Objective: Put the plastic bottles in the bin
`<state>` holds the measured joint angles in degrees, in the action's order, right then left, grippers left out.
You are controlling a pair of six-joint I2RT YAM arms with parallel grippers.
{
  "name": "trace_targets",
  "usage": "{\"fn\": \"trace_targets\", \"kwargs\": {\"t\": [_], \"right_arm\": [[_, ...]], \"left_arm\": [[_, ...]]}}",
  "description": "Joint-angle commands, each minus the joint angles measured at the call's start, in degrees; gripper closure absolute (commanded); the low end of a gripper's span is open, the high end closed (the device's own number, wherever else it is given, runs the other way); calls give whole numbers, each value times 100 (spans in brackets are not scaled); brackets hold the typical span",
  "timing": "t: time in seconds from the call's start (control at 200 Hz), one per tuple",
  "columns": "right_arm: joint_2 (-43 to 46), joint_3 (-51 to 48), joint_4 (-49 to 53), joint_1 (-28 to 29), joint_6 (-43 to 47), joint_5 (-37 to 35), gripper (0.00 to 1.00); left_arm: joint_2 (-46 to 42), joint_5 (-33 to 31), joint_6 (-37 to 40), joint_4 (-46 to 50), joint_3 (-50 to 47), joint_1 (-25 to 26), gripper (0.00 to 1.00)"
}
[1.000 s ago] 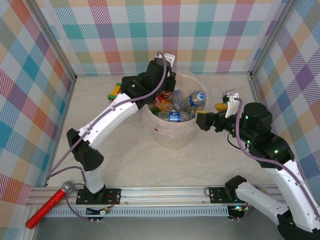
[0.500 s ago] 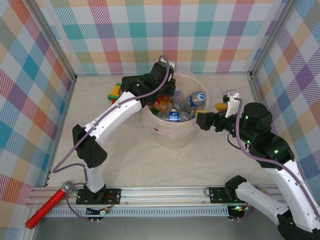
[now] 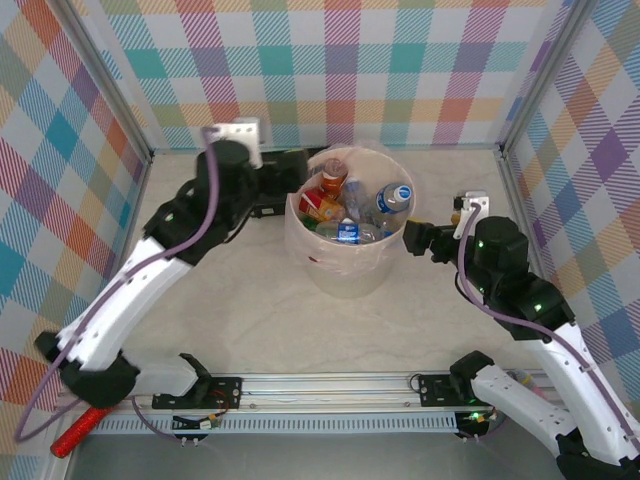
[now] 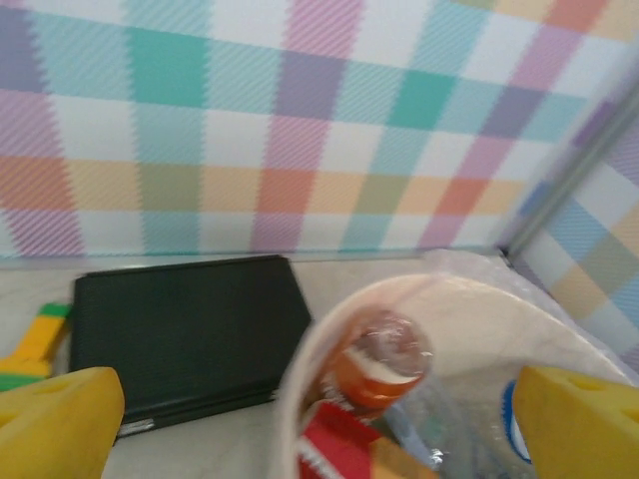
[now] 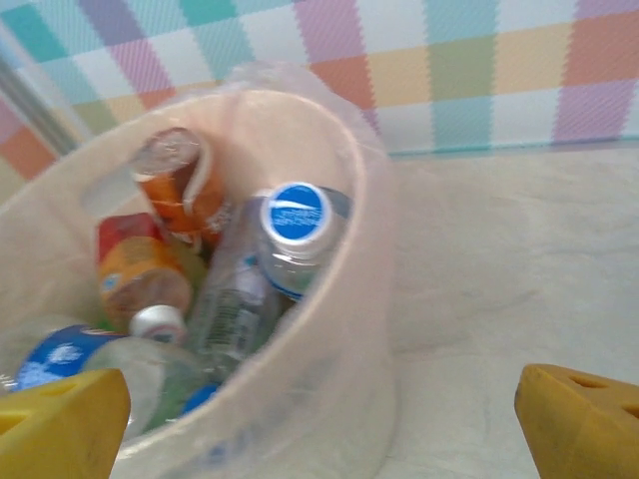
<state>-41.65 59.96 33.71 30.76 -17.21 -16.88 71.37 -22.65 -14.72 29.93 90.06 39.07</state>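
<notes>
At the far left, a yellow and green toy block [image 4: 38, 337] lay on the table [image 3: 250, 300], and just beside it a flat black box [image 4: 180, 329] with a matte lid. Neither belongs to the task, so it made sense that they were left outside.

The left gripper [image 4: 319, 429] hovered at the left side of the bin [image 3: 345, 270], near its rim. Its yellow pads [image 4: 55, 419] were spread wide with nothing between them. I judged that it had nothing more to carry.

The bin was a wide round bucket with a pale, smooth wall and a thin, crinkled clear liner over the rim. All the plastic bottles [image 3: 352, 212] that I could find lay inside it, piled loosely at different angles because they are light and round. One had an orange-red label [image 4: 377, 361]. Another was clear and ribbed, with a blue cap [image 5: 297, 222] turned upward.

The right gripper [image 5: 319, 424] stood at the right side of the bin, just beside the wall and facing it. It was also wide open and empty. The task looked almost finished.
</notes>
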Motion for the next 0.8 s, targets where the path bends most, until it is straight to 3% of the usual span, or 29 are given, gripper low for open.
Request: {"fn": "trace_targets", "kwargs": {"t": [0.0, 0.185, 0.365, 0.585, 0.795], "right_arm": [[205, -283, -428, 9, -149, -886, 1], [535, -1021, -890, -81, -119, -1722, 1], [426, -1741, -1323, -487, 171, -2003, 1], [-221, -2570, -2583, -1253, 380, -1883, 1], [-1821, -3115, -4762, -1559, 1415, -1750, 1]], "left_arm": [[-568, -479, -637, 87, -914, -488, 0], [-1435, -830, -947, 216, -2392, -1330, 0], [-1559, -1184, -898, -38, -3386, -1930, 0], [-618, -964, -896, -246, -3685, -2923, 0], [502, -1214, -551, -1459, -4013, -3246, 0]]}}
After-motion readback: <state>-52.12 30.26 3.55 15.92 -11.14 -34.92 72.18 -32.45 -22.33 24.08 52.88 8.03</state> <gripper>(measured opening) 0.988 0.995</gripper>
